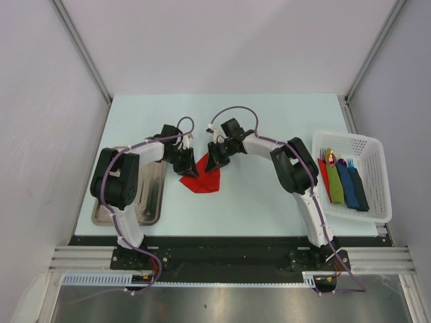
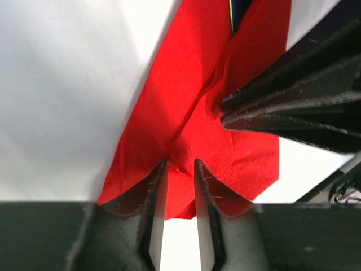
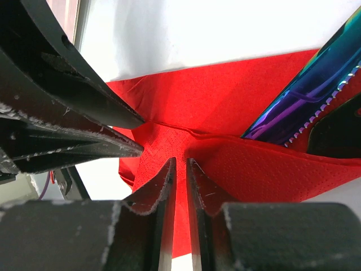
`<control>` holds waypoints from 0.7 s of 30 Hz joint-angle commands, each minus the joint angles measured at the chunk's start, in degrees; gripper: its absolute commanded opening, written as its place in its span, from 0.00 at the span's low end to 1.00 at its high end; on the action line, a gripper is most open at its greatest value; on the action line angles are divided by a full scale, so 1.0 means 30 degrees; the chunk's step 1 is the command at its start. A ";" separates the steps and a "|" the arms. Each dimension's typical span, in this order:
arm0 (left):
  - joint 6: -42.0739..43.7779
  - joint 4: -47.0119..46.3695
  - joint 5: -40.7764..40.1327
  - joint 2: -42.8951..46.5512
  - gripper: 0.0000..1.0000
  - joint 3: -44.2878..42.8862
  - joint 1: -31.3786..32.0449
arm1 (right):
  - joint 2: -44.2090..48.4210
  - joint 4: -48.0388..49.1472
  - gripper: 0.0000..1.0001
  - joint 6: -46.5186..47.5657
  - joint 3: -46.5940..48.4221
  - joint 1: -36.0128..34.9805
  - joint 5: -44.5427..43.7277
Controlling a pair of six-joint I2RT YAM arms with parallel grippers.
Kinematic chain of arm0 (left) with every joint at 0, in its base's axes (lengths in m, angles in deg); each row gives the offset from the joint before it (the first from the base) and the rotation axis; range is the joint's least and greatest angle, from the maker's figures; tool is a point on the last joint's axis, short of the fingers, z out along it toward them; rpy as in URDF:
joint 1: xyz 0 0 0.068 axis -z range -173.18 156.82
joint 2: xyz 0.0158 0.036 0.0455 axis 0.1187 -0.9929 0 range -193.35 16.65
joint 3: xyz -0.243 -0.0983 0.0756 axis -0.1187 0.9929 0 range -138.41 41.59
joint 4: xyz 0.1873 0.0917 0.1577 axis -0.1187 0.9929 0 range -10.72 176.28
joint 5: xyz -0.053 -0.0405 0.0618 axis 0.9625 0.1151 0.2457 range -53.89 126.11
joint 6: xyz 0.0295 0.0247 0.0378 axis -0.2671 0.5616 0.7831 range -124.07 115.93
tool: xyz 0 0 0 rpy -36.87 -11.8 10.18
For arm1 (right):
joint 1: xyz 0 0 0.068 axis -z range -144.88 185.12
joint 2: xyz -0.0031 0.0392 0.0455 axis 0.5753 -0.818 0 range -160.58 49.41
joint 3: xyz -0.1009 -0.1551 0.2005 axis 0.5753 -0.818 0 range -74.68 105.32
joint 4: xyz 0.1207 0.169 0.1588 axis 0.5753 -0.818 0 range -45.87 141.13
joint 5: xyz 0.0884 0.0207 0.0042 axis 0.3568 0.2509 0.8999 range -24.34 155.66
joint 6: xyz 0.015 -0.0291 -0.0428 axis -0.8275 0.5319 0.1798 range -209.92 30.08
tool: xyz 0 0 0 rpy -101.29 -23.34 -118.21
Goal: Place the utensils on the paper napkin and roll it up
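Observation:
The red paper napkin (image 1: 202, 180) lies folded over at the table's middle. My left gripper (image 1: 189, 165) and right gripper (image 1: 215, 160) meet above its middle. In the left wrist view the left gripper (image 2: 180, 164) pinches a puckered fold of the napkin (image 2: 186, 73). The right gripper's fingers (image 2: 282, 107) press in from the right. In the right wrist view the right gripper (image 3: 180, 162) is nearly closed on the napkin (image 3: 225, 96). An iridescent blue-purple knife (image 3: 299, 104) with a serrated edge lies inside the fold. Other utensils are visible in the top view.
A white basket (image 1: 377, 145) at the right edge holds several napkin rolls, among them a green one (image 1: 335, 187) and a blue one (image 1: 347, 183). A metal tray (image 1: 151, 195) lies at the left under the left arm.

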 commanded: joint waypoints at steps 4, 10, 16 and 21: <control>0.0386 0.0613 -0.1375 -0.0500 0.17 -0.1185 0.0359 | 0.0141 -0.1253 0.18 0.0843 -0.0578 0.0140 -0.0867; 0.0064 0.0731 -0.0965 -0.0325 0.00 -0.1215 0.0359 | 0.0257 -0.1283 0.19 0.0903 -0.0636 0.0199 -0.0808; -0.0054 0.0642 -0.0876 0.0671 0.00 -0.0835 0.0359 | 0.0609 -0.1312 0.24 0.0960 -0.0637 0.0229 -0.0399; -0.0200 0.0614 -0.0847 0.1110 0.00 -0.0484 0.0359 | 0.0960 -0.1195 0.30 0.0785 -0.0578 0.0199 -0.0106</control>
